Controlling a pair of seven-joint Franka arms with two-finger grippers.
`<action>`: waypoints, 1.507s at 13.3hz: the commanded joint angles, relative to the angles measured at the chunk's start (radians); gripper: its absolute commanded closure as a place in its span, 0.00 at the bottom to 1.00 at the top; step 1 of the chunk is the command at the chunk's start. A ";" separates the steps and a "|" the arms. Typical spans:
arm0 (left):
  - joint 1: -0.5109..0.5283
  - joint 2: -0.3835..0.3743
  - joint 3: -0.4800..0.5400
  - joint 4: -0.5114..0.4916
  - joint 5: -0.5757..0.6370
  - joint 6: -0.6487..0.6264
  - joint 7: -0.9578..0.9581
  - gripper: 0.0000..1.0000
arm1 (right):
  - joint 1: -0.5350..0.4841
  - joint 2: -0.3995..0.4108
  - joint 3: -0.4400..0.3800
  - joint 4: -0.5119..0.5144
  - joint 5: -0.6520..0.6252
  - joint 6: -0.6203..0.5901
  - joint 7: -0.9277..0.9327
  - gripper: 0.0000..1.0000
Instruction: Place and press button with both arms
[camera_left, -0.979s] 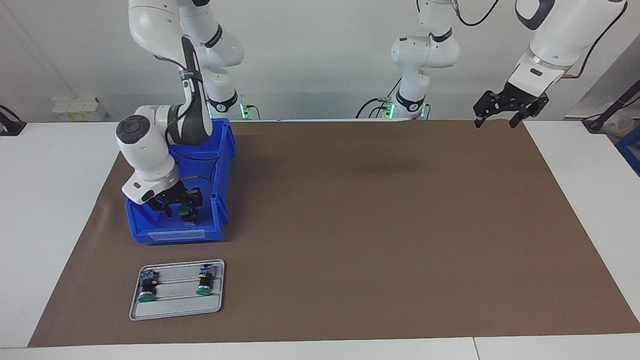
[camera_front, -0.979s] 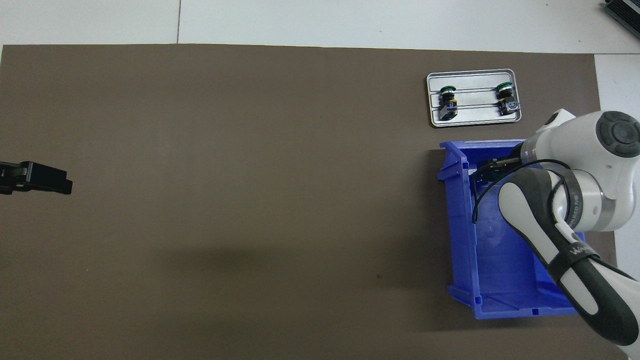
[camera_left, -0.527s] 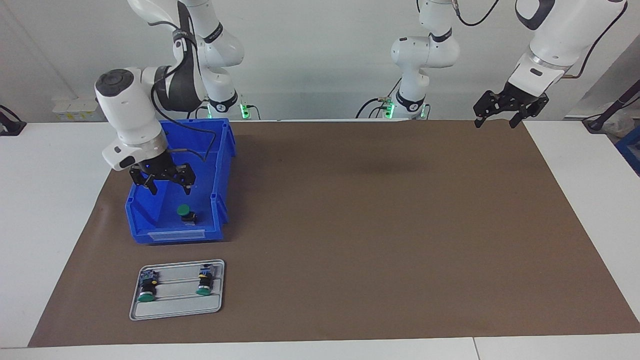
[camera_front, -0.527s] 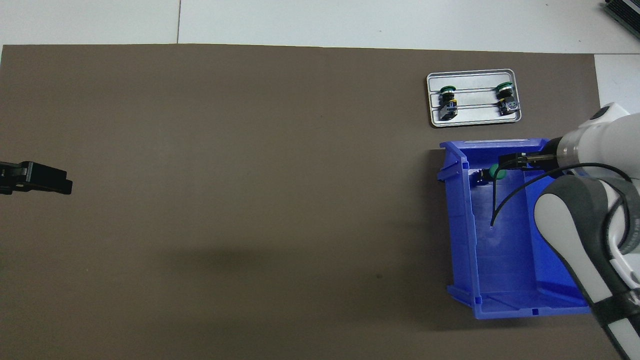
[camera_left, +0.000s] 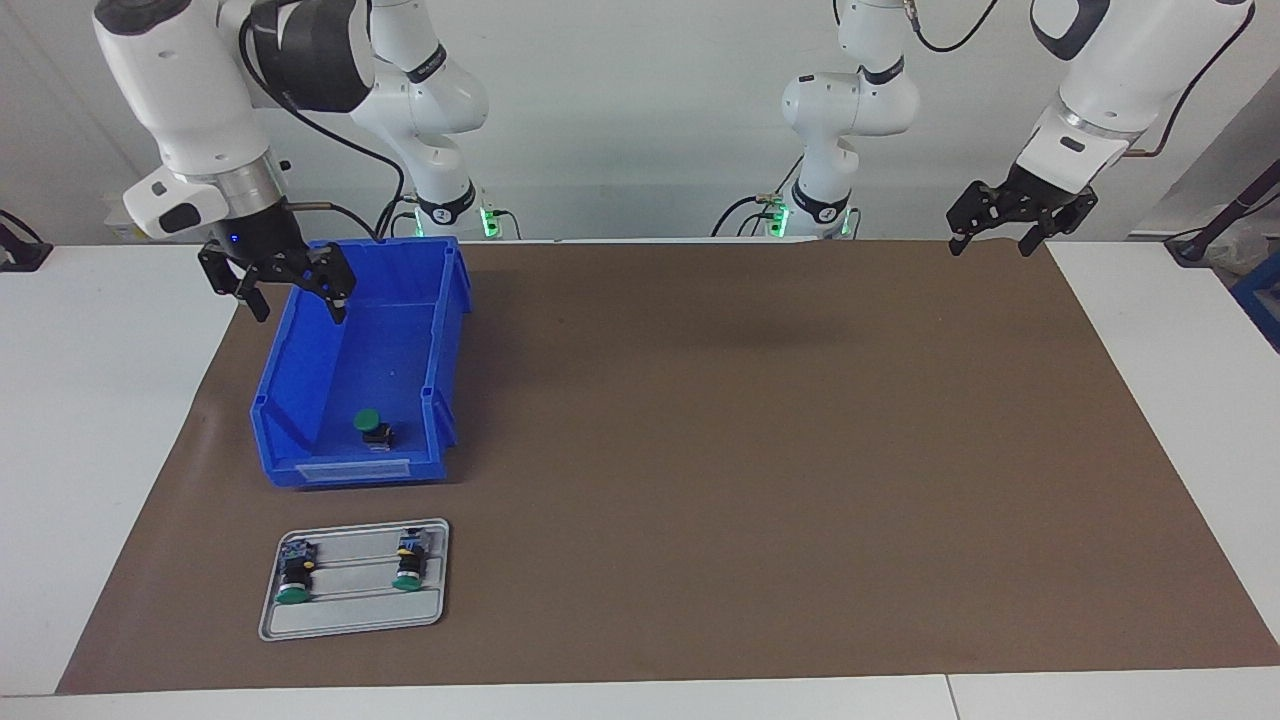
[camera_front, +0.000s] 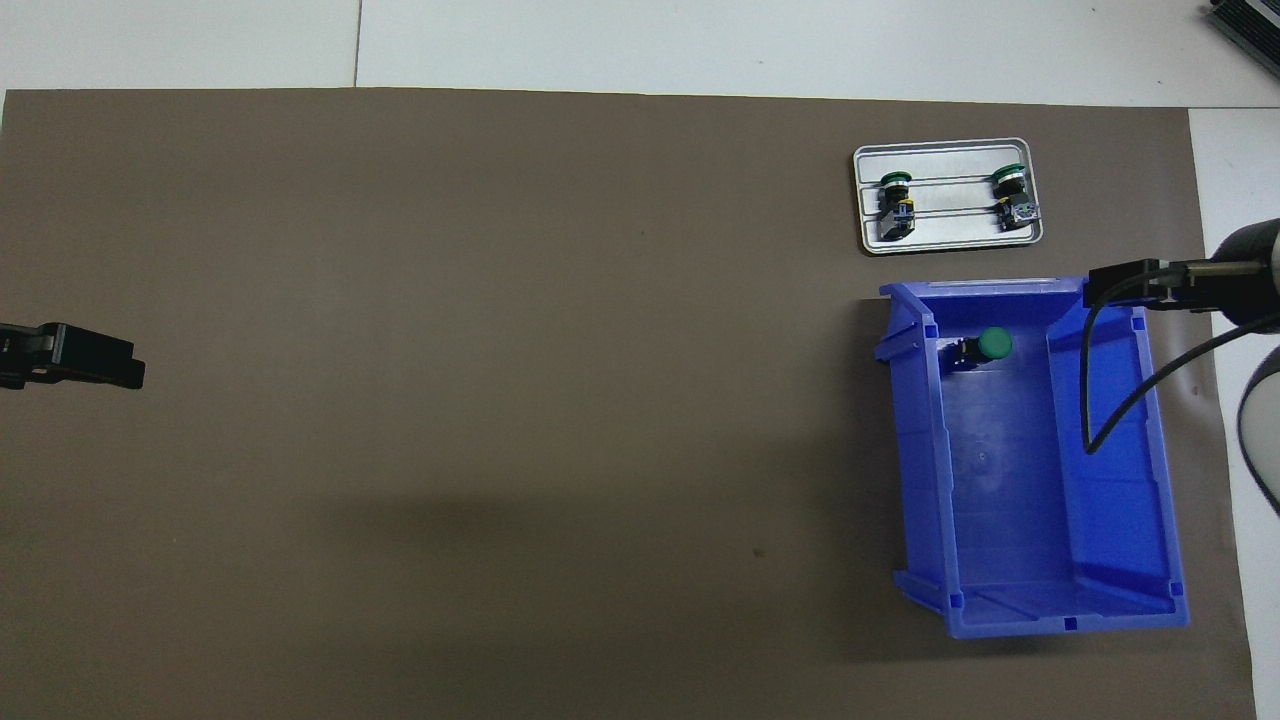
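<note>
Right gripper (camera_left: 300, 312): hung at the upper left of the facing view, over the tray-side end of the blue bin (camera_left: 445, 300). Fingers spread wide; nothing between them, nothing touched. Probably raised clear of the bin so that the drop could be checked or the next button fetched.

The button (camera_left: 372, 427): lay on the bin floor, in the lower part of the bin as that view showed it, green cap up and a little tilted, close to the front wall. Free of any grip. Judged placed, not yet pressed.

Left gripper (camera_left: 990, 248): hung at the upper right of the same view, over the mat's edge, fingers apart and empty. Parked in waiting, probably kept clear for the pressing step.

Grey tray (camera_left: 350, 615): sat at the lower left of the facing view, just below the bin. Held two more buttons (camera_left: 293, 580), laid on their sides across the grooves, caps toward the lower edge of the frame.

Brown mat (camera_left: 750, 450): spread under everything.
</note>
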 joint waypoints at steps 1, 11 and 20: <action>0.008 -0.013 -0.008 -0.012 0.012 -0.008 -0.010 0.00 | -0.002 0.038 0.007 0.122 0.012 -0.094 0.046 0.03; 0.008 -0.013 -0.008 -0.012 0.012 -0.008 -0.010 0.00 | 0.029 0.009 0.009 0.075 0.000 -0.161 0.087 0.01; 0.008 -0.013 -0.008 -0.012 0.012 -0.008 -0.010 0.00 | 0.029 0.004 0.009 0.067 0.003 -0.193 0.086 0.00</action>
